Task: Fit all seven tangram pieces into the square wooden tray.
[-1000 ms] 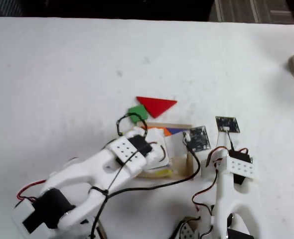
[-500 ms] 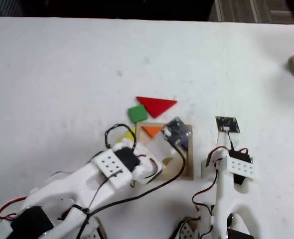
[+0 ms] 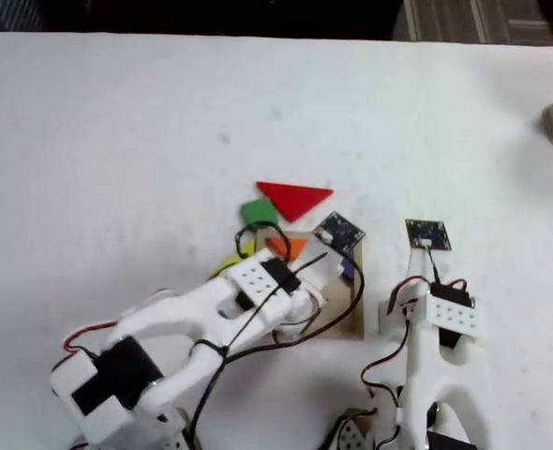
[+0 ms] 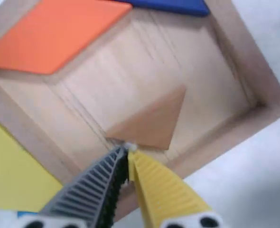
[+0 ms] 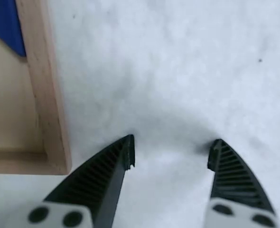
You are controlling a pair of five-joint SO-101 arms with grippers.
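One red triangle [image 3: 293,198], long edge left-right, apex toward the tray [image 3: 350,328].

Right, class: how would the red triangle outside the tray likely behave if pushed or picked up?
The red triangle lies flat on the table, so it probably slides rather than rolls or tips. Its straight, crisp edges suggest a stiff piece. Being low, it may be awkward to pinch.
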